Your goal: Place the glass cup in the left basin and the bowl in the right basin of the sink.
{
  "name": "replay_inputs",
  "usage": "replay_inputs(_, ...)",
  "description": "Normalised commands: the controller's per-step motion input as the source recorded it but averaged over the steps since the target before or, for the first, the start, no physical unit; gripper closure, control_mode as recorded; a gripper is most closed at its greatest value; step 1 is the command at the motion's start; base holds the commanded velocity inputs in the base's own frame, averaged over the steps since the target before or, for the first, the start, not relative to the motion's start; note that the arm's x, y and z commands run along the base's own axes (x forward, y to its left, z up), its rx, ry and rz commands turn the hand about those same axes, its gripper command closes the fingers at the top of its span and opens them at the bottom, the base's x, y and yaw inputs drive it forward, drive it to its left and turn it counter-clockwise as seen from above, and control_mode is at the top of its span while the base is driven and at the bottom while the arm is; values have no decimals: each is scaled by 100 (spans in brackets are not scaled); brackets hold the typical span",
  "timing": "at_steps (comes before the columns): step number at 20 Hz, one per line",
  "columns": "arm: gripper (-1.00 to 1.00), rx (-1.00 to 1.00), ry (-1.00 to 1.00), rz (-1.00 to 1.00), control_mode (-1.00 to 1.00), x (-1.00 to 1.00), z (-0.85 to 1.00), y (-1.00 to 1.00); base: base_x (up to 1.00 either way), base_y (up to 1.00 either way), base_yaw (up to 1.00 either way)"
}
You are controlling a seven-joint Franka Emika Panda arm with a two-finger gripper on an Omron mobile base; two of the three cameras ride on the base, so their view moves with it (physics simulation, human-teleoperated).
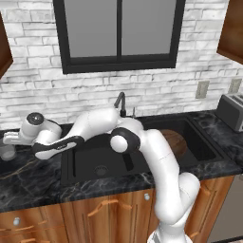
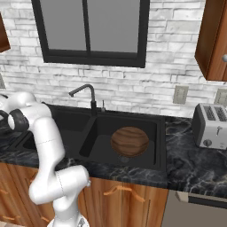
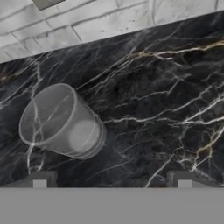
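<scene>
Marble counter [image 3: 166, 87] carries glass cup [image 3: 61, 121]; arm half-hides left basin [image 1: 95, 163].

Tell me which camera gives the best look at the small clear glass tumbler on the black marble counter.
The hand view: the small translucent glass cup stands upright and whole on the dark marble counter, ahead of the gripper and off to one side. The left base view catches it faintly at the frame's edge. I can't pick it out in the right base view.
</scene>
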Motion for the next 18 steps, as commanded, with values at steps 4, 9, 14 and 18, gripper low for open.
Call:
replay_inputs(4,-100,0,0,0,-100,15,-11,0,0,0,0)
replay_inputs(9,-100,0,-1,0,-100,4,12,0,0,0,0)
replay_inputs(14,-100,0,-3,0,-100,0,38,0,0,0,0)
replay_inputs(18,-100,0,-1,0,-100,1,22,0,0,0,0)
